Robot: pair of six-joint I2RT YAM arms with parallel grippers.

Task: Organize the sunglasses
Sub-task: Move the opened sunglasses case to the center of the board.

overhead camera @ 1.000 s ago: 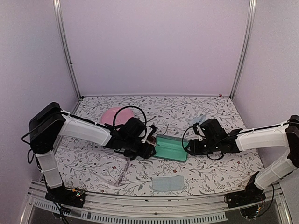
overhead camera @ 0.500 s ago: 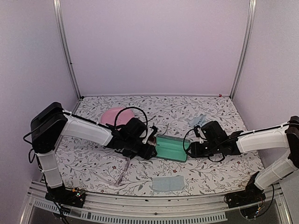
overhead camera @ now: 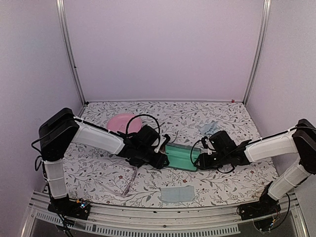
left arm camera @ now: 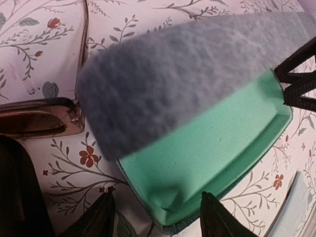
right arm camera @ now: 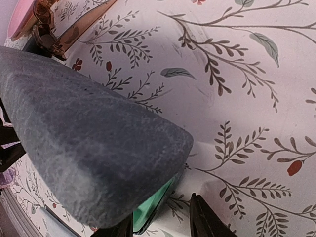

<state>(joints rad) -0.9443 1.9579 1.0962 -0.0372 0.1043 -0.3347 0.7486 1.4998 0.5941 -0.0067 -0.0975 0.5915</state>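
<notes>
1. Step in hand, by the look of it: steadying the open case (overhead camera: 180, 157) from both ends so that a pair can go in.
2. Left hand (left arm camera: 158, 218): fingers apart, straddling the case's left end, green lining between them. Cannot tell whether pressed on it or just clear of it.
3. Right hand (right arm camera: 160, 224): likewise straddling the right end, under the grey lid (right arm camera: 84, 148). Fingers apart; cannot tell whether gripping or not.
4. To do it well: pin the base flat on the table (overhead camera: 222, 183) with the lid tipped fully back, and avoid dragging it toward the brown pair. Squeeze lightly, since the shell looks fuzzy-covered and might slip or skate.
5. Free one hand only once the lid rests open by itself; otherwise likely to drop shut on the lenses.
6. Brown pair (left arm camera: 34, 118): on the table, just beside the case's left end and close by the left hand, held by neither hand. Reddish-brown translucent frame, dark lens, one thin arm stretched out across the table. Probably needs folding before it fits the case.
7. Clear pair (overhead camera: 130, 180): close to the near edge, left of middle, well apart from the case. Thin, pale, almost see-through, hard to pick out against the floral pattern.
</notes>
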